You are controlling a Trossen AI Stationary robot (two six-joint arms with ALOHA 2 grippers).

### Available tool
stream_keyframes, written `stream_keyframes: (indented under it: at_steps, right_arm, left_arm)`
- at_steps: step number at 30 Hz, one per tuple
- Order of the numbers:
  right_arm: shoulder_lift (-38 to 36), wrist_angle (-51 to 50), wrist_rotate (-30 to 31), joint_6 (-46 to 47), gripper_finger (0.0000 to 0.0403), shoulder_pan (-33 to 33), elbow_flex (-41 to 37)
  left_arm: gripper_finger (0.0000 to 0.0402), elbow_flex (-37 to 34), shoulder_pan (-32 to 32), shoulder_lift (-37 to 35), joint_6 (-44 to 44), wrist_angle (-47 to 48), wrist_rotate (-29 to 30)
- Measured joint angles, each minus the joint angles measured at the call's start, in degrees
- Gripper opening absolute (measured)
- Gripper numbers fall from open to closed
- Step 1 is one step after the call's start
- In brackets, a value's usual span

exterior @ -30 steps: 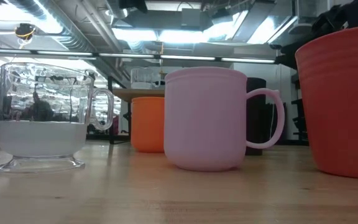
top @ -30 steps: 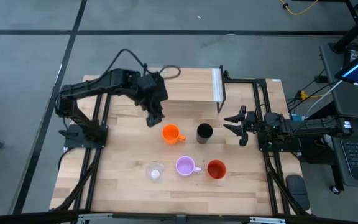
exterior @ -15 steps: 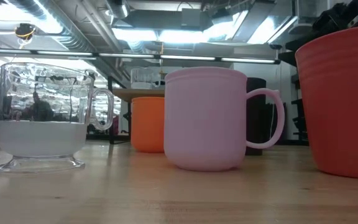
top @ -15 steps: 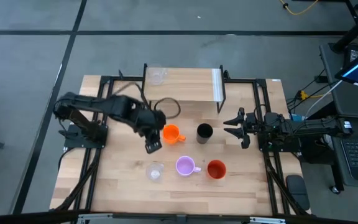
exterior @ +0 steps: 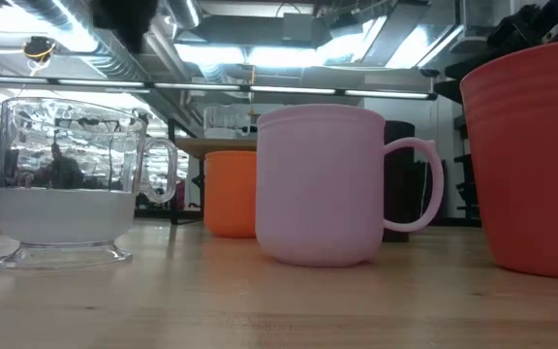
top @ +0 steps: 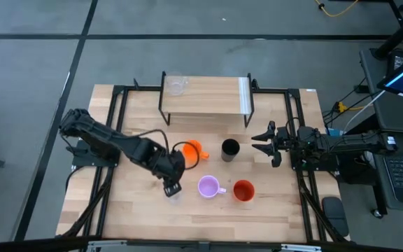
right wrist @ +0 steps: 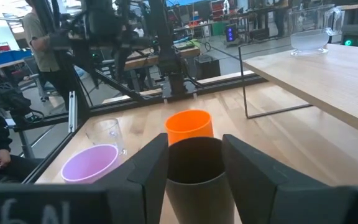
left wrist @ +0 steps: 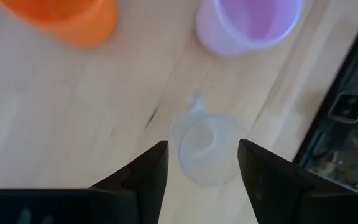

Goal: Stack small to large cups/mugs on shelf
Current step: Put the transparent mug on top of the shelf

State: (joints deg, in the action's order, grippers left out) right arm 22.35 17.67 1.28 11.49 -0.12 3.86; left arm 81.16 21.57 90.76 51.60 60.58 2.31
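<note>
My left gripper (top: pixel 171 187) hangs right over the clear cup (left wrist: pixel 206 148) on the table, fingers (left wrist: pixel 143 175) half open w/ the cup below them, not touching. One glass cup (top: pixel 176 85) sits on the shelf (top: pixel 208 94), far left end. Orange mug (top: pixel 193 150), black cup (top: pixel 230 148), lilac mug (top: pixel 209 186) & red cup (top: pixel 243 190) stand on the table. My right gripper (top: pixel 264 141) waits near the black cup, fingers part open.

Left pincer (left wrist: pixel 197 163) hovers above glass cup (left wrist: pixel 207 149); lilac mug (left wrist: pixel 248 23), orange mug (left wrist: pixel 64 20) crowd beyond.
</note>
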Motion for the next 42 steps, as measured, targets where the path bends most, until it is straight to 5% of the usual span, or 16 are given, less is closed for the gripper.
stream_keyframes:
  at_steps: [18, 42]
  right_arm:
    - [0.0, 0.0, 0.1, -0.9, 0.0154, 0.0, 0.0]
    - [0.0, -0.1, 0.1, -1.5, 0.0154, 0.0, 0.0]
  left_arm:
    - [0.0188, -12.0, 3.3, 0.0, 9.8, -8.0, 0.2]
    - [0.0188, -17.9, 3.4, 1.7, 9.5, -15.7, 0.1]
